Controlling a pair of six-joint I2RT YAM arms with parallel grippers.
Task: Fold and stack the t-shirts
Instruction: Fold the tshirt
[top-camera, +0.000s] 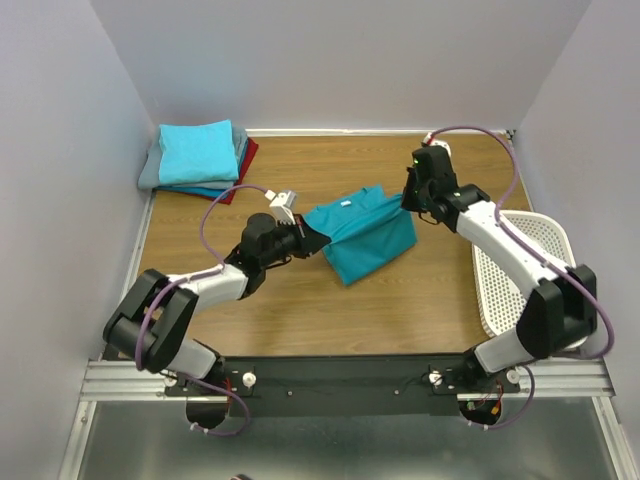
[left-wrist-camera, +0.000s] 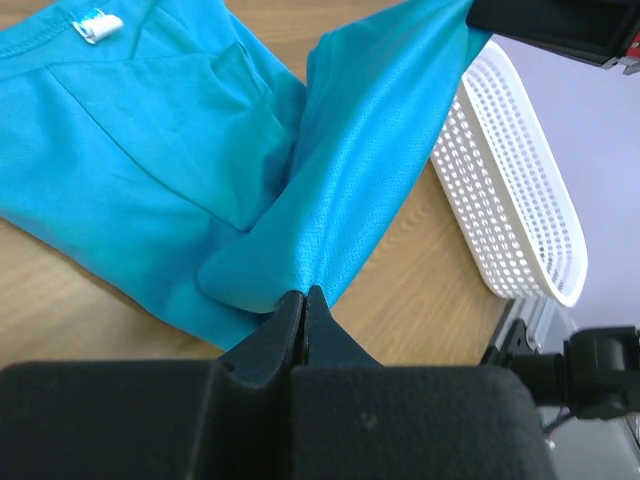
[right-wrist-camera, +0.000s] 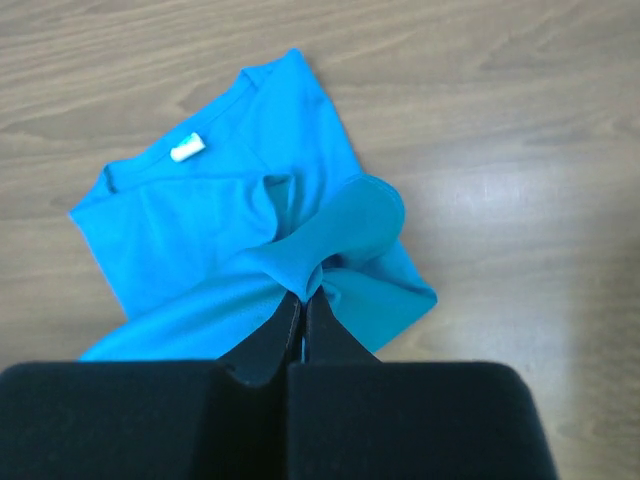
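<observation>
The teal t-shirt (left-wrist-camera: 350, 170) is showing faintly shiny knit cloth; the table (right-wrist-camera: 520, 150) is looking smooth wood-grain, the basket (left-wrist-camera: 520, 190) perforated plastic.

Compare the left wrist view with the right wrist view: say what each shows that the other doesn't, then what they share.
Left wrist only: the white basket at the table's edge, and the left gripper shut on a fold of the teal t-shirt, with the cloth stretched up toward the top right corner. Right wrist only: the view from above of the right gripper shut on another fold. Both: the right gripper, the shirt, its white neck label, and the wooden table.
</observation>
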